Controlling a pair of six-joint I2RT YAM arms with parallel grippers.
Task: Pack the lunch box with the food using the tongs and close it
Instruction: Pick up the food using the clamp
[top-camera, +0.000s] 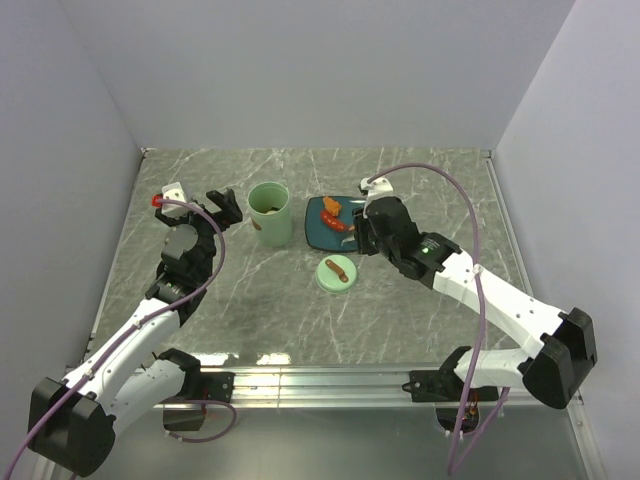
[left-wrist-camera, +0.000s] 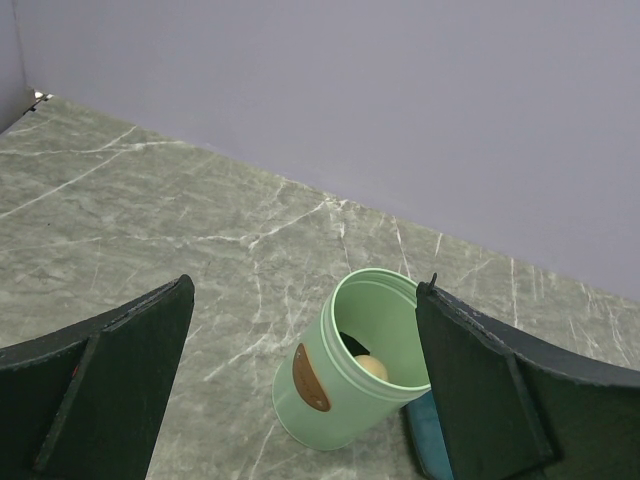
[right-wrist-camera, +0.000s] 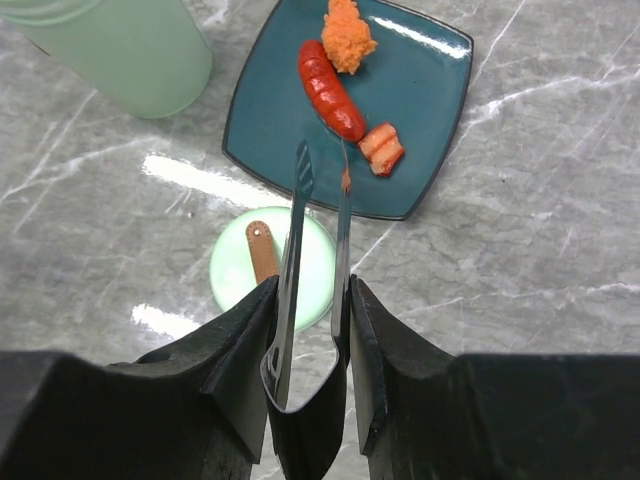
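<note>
Grey-green marbled stone forms the bench (top-camera: 250, 310), enclosed by plain pale walls on three sides. At the left, the left gripper (left-wrist-camera: 300, 390) hovers with its jaws spread fully wide and empty, the lunch box (left-wrist-camera: 350, 360) visible between them but untouched. The lunch box stands upright and uncapped near bench centre; a beige ball (left-wrist-camera: 371, 367) already lies inside. Its thin-looking plastic wall is judged light and easily tipped — steady it low on the body.

The lid (right-wrist-camera: 272, 262) lies flat on the bench in front of the lunch box, brown strip handle up. Judged light and smooth; the strip is the natural hold.

Just right of the lunch box sits the teal plate (right-wrist-camera: 420, 80), carrying a red sausage (right-wrist-camera: 331, 91), an orange fried chunk (right-wrist-camera: 349, 36) and a small striped orange piece (right-wrist-camera: 381, 149).

The right gripper (right-wrist-camera: 312, 330) has its jaws closed partway on the tongs (right-wrist-camera: 300, 230), held near their bend and squeezed narrow. The tips hang at the near end of the sausage; contact cannot be confirmed. The sausage looks glossy, rounded and probably slippery — pinch across its middle, gently.
</note>
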